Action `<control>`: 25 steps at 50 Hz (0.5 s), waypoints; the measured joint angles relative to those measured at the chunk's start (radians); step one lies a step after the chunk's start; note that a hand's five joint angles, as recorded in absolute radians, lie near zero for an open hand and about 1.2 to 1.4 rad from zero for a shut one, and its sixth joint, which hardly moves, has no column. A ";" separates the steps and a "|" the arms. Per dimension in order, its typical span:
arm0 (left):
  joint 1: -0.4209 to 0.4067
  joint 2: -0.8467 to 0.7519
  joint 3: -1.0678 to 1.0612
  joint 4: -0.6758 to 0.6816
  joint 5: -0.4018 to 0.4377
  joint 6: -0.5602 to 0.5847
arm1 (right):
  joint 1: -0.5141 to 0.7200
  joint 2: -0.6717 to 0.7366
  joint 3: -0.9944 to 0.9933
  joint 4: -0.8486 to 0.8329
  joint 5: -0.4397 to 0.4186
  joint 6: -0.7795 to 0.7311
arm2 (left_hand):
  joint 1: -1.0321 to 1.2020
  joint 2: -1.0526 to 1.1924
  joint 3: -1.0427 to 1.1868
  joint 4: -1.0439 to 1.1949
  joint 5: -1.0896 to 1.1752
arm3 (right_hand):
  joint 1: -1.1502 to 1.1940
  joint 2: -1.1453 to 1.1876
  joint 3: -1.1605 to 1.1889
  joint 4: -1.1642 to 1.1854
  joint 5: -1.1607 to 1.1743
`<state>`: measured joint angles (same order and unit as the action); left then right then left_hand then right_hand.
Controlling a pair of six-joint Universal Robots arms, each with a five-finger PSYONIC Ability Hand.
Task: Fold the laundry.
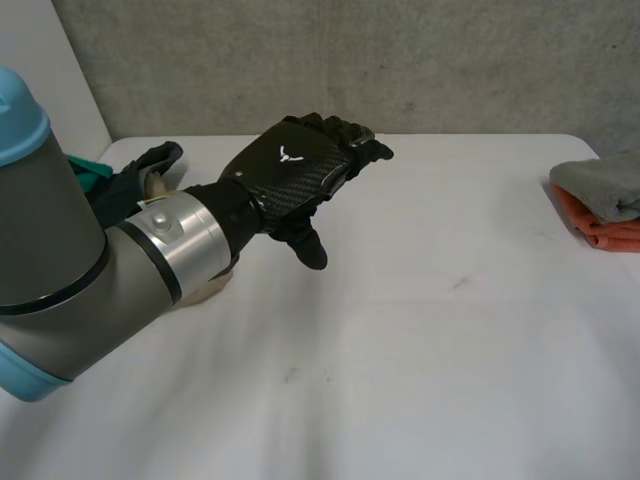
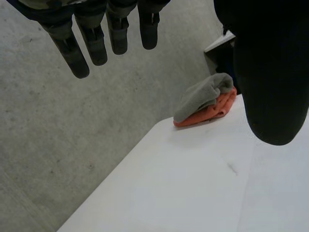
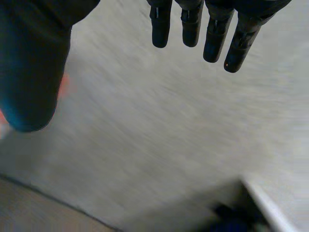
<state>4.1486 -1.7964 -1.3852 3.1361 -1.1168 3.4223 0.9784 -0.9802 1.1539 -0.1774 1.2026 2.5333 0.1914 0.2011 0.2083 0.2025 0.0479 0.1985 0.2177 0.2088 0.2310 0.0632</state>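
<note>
Extending from the view's left in the head view, the left arm [image 1: 60,230] carries the left robot hand [image 1: 290,170] above the white surface [image 1: 420,340]. Its fingers are straight, its thumb points down, and it holds nothing. The laundry lies well apart from it, at the surface's right edge: a folded grey cloth [image 1: 600,182] resting on a folded orange cloth [image 1: 610,235]. Behind the arm, near the far left corner, a teal fabric [image 1: 92,172] and a dark object [image 1: 155,160] are partly hidden, and what they are cannot be told.

In the left wrist view, the left robot hand's fingers [image 2: 94,43] are straight and spread apart from the thumb, enclosing nothing. Beyond the thumb, the grey cloth [image 2: 205,96] lies on the orange cloth [image 2: 212,112] at the surface's far edge [image 2: 145,140], beside a concrete wall [image 2: 72,135].

In the right wrist view, the right robot hand [image 3: 34,72] is open, with straight fingers [image 3: 212,34] and the thumb apart. It holds nothing and faces the grey wall [image 3: 169,121].
</note>
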 measured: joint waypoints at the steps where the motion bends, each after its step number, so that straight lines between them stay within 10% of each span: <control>1: 0.000 0.002 0.000 0.000 0.000 0.000 | 0.000 -0.008 -0.013 0.004 0.033 -0.032 | 0.000 0.000 0.000 0.000 0.000 | 0.000 0.000 0.000 0.000 0.000; 10: 0.009 0.020 0.009 0.006 -0.006 0.001 | 0.156 -0.158 -0.012 -0.170 0.186 -0.032 | 0.000 0.000 0.000 0.000 0.000 | 0.000 0.000 0.000 0.000 0.000; 25: 0.236 -0.097 0.028 0.130 -0.214 0.134 | 0.646 -0.521 0.686 -0.567 -0.229 0.273 | 0.000 0.000 0.000 0.000 0.000 | 0.000 0.000 0.000 0.000 0.000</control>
<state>4.3843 -1.8938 -1.3573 3.2662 -1.3307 3.5562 1.6245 -1.5009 1.8401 -0.7449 0.9737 2.8059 0.1914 0.2011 0.2080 0.2025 0.0479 0.1985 0.2177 0.2088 0.2309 0.0632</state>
